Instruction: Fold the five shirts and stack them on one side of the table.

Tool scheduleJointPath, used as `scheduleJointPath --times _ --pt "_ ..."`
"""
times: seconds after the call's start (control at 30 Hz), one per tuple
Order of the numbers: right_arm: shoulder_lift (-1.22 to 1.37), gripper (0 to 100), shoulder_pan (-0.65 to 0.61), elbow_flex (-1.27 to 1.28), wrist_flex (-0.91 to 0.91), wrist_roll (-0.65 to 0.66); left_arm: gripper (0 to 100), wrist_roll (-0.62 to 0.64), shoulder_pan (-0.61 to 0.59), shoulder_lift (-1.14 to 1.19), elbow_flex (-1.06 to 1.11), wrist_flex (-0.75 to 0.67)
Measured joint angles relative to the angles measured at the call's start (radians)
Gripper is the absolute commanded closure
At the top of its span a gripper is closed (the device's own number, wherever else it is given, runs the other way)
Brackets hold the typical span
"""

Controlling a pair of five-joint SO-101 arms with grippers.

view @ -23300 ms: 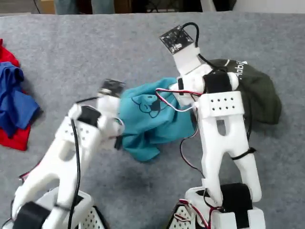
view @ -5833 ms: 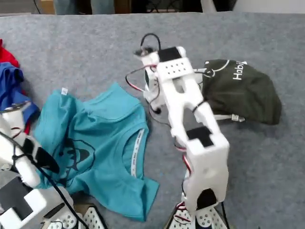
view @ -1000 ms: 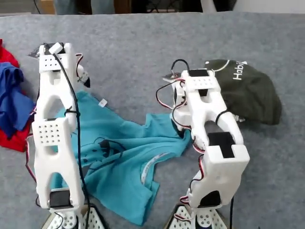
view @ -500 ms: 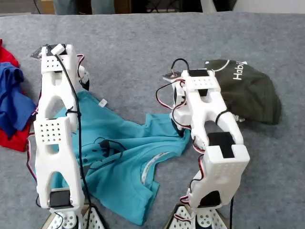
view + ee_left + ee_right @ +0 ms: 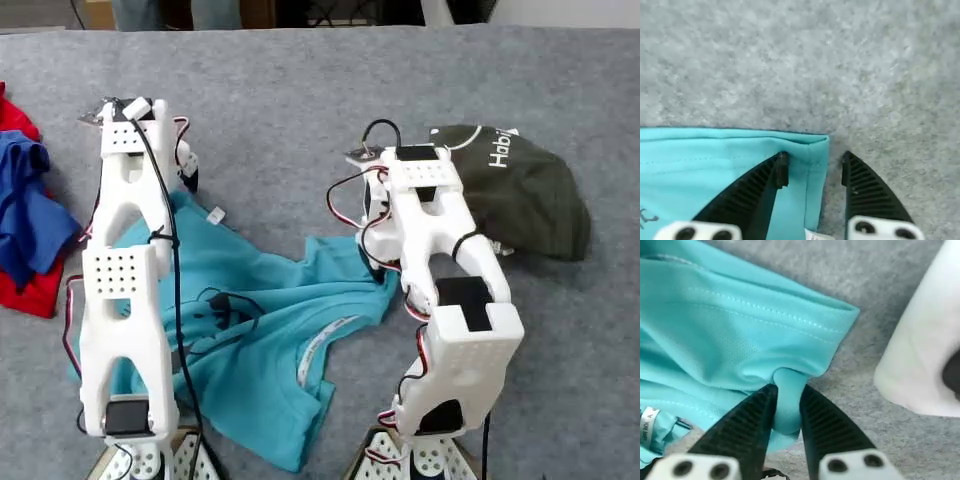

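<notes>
A teal shirt (image 5: 250,300) lies rumpled and partly spread on the grey carpeted table (image 5: 300,90) between the two arms. My left gripper (image 5: 188,180) is at the shirt's far left corner. In the left wrist view it (image 5: 812,167) is open, with one finger on the teal hem (image 5: 715,155) and the other on bare carpet just past the corner. My right gripper (image 5: 376,264) is tucked under its own arm at the shirt's right edge. In the right wrist view it (image 5: 787,402) is shut on a pinched fold of the teal fabric (image 5: 740,325).
A dark olive shirt (image 5: 520,190) lies bunched at the right, close behind the right arm. A blue shirt (image 5: 30,215) sits on a red one (image 5: 35,290) at the left edge. Bare carpet stretches across the far half of the table.
My left arm has moved left and farther out, bringing its gripper to the shirt's far left corner. The right arm has lowered and the shirt is more spread out.
</notes>
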Motion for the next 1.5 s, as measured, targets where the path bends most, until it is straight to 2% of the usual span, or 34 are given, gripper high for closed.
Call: scheduleJointPath --times 0.23,0.47,0.53,0.77,0.87,1.03,1.27,1.43,1.5 --pt "0.0 95.3 0.0 0.0 0.0 0.0 97 0.002 0.005 0.058 -0.066 -0.008" --pt "0.0 95.3 0.0 0.0 0.0 0.0 97 -0.044 -0.002 0.069 -0.074 -0.005" --pt "0.0 95.1 0.0 0.0 -0.002 0.0 97 -0.054 -0.009 0.06 -0.104 0.034" --pt "-0.015 83.5 -0.002 -0.124 0.155 0.008 97 -0.16 -0.11 0.012 -0.137 0.077" --pt "-0.038 83.6 -0.026 -0.198 0.212 0.014 97 -0.206 -0.155 -0.071 -0.054 0.077" --pt "-0.04 83.6 -0.118 -0.325 0.235 0.008 97 -0.321 -0.181 -0.219 0.209 0.077" --pt "0.143 83.7 -0.15 -0.555 0.23 -0.226 97 -0.479 -0.186 -0.373 0.58 0.077" --pt "0.325 94.4 -0.157 -0.669 0.262 -0.322 97 -0.566 -0.229 -0.456 0.7 0.075" --pt "0.376 93.4 -0.157 -0.703 0.269 -0.341 97 -0.605 -0.258 -0.476 0.726 0.075"
